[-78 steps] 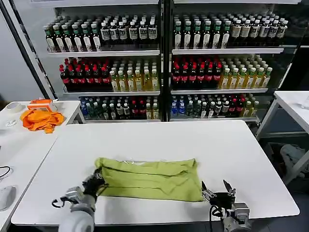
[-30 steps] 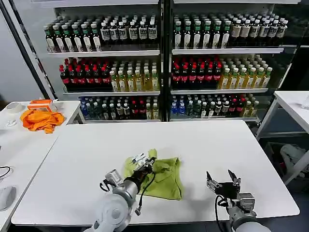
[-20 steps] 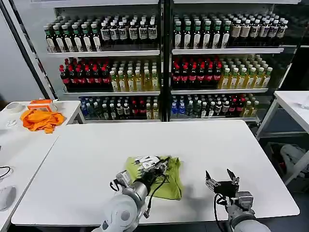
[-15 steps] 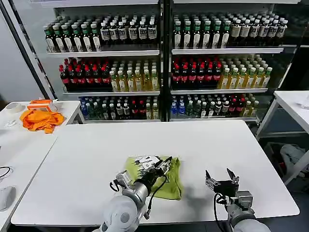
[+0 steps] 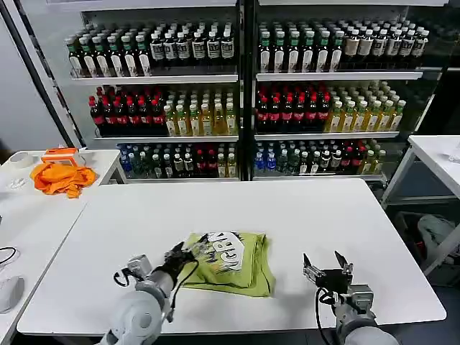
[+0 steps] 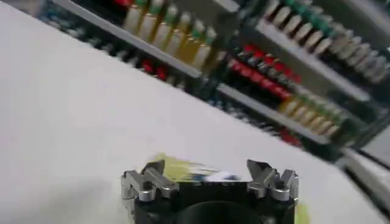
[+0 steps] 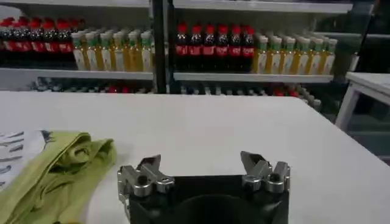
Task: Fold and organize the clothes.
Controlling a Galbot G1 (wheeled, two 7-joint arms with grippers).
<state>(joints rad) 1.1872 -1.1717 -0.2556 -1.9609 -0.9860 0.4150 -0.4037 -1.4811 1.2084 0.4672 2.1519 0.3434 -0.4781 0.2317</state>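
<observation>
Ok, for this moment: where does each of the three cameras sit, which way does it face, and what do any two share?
Head view: high on the robot, looking forward and down at the white table, bottle shelves behind; both arms low, left gripper at the folded yellow-green cotton T-shirt, right gripper apart.
Left wrist view: behind the open left gripper, facing the T-shirt.
Right wrist view: behind the open right gripper, facing shelves.
Shared: T-shirt, table, shelves.

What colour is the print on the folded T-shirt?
White with dark lettering, on the yellow-green cotton T-shirt; the head view shows it best.
</observation>
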